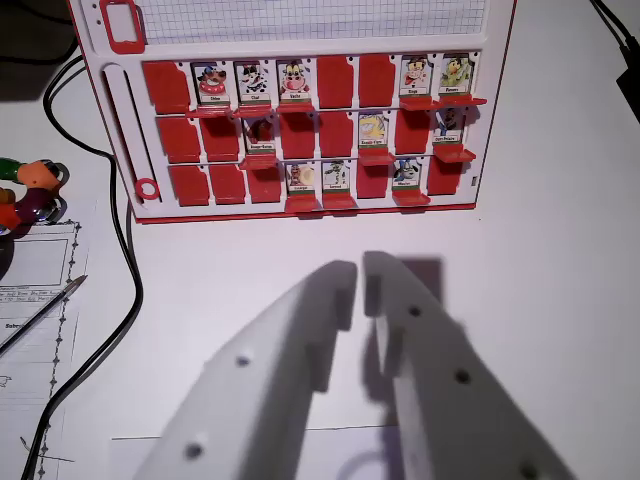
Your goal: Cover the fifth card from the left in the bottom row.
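While the gripper (pixel 360 275) hovers empty, its jaws nearly together, the game board (pixel 300 105) lies beyond; its bottom row's fifth card (pixel 336 176) (from the wrist view's left) stands uncovered.

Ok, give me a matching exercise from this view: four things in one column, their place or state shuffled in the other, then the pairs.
1 fifth bottom-row card
2 sixth bottom-row card
3 black cable
4 pen

A lying on the printed paper
B face showing
C covered in red
D running past the board's left side

Pairs: 1-B, 2-C, 3-D, 4-A
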`<state>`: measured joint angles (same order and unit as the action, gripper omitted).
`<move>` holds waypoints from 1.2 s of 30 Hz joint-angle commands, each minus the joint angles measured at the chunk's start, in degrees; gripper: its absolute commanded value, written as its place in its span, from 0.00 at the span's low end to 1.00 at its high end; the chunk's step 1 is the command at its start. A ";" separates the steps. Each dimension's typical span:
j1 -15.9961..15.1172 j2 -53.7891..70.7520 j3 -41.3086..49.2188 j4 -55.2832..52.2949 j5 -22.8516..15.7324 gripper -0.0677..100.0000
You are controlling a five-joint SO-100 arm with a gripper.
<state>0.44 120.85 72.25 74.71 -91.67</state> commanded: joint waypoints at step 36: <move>7.65 -8.17 46.76 -47.46 -1.85 0.00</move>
<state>7.91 114.87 120.06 32.61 -93.34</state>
